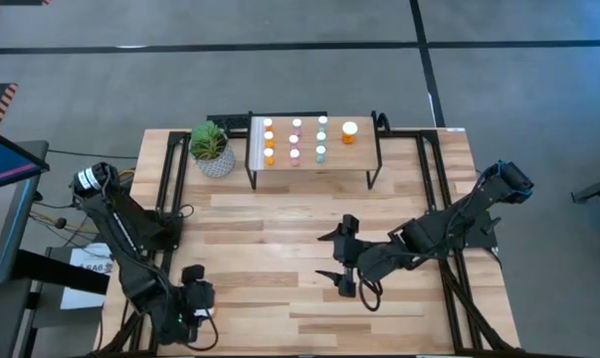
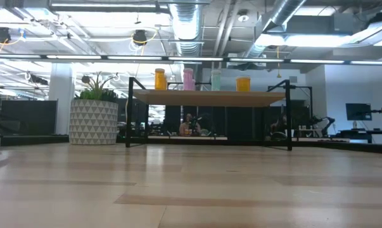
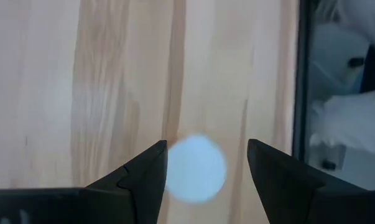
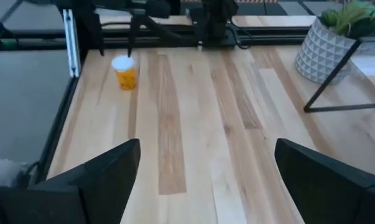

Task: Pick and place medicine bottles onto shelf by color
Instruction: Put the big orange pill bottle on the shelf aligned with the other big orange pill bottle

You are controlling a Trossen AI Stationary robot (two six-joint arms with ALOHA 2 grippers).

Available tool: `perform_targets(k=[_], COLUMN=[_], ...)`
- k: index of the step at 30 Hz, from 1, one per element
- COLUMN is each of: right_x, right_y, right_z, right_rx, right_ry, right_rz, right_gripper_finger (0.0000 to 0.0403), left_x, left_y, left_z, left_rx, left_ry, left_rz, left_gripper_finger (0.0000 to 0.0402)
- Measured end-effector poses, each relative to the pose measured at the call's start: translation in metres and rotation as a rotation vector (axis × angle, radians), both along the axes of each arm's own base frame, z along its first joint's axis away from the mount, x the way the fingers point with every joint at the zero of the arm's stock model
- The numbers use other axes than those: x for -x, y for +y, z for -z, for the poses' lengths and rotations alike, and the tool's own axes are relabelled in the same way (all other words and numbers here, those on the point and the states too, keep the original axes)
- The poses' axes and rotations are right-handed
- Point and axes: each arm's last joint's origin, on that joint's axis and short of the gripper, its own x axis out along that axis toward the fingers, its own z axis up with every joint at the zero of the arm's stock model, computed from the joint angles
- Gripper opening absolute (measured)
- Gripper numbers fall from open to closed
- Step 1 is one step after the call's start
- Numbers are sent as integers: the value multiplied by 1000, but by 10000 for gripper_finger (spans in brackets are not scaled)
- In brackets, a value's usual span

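The shelf (image 1: pixel 309 167) stands at the table's far side. On it are a row of orange bottles (image 1: pixel 269 140), a row of pink ones (image 1: pixel 296 140), a row of teal ones (image 1: pixel 321 139) and a wider orange bottle (image 1: pixel 349 132). A lone orange bottle (image 4: pixel 124 72) with a white cap (image 3: pixel 195 168) stands upright on the table near its left near corner. My left gripper (image 3: pixel 206 146) hangs open over it, pointing steeply down. One finger is close beside the cap and the other stands apart from it. My right gripper (image 1: pixel 331 259) is open above the table's middle, holding nothing.
A potted plant (image 1: pixel 212 149) in a white patterned pot stands left of the shelf. Black frame rails (image 1: pixel 170 179) run along the table's left and right sides. Bare wood lies between the shelf and both grippers.
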Motion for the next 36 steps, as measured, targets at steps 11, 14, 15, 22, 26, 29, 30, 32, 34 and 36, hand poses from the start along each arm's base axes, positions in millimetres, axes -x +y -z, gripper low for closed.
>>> perform_targets(k=[11, 14, 15, 22, 26, 29, 30, 32, 34, 36], right_x=[0, 0, -1, -1, -1, -2, -2, -2, -3, -2], right_y=[1, 1, 1, 2, 2, 2, 2, 4, 7, 9], right_z=[13, 13, 12, 10, 10, 10, 9, 8, 10, 19], right_rx=[-5, -2, 1, 7, 11, 8, 5, 4, -1, -9], right_ry=[-15, -20, -24, -40, -42, -49, -53, -68, -116, -157], right_rz=[-4, -7, -10, -16, -15, -12, -13, -29, -64, -124], right_gripper_finger=[392, 392, 392, 392, 392, 393, 393, 392, 391, 392], left_x=[1, 1, 0, -3, -6, -8, -8, -9, -9, -9], left_y=[-3, -3, -2, -3, -8, -11, -11, -11, -12, -12], left_z=[18, 19, 19, 23, 37, 44, 45, 45, 45, 45], left_rx=[-45, -52, -51, -71, -98, -109, -112, -113, -108, -109], left_ry=[135, 139, 138, 149, 207, 225, 227, 223, 218, 218], left_rz=[11, 10, 7, 12, 43, 54, 54, 52, 52, 55], left_gripper_finger=[216, 232, 239, 277, 279, 279, 279, 279, 279, 279])
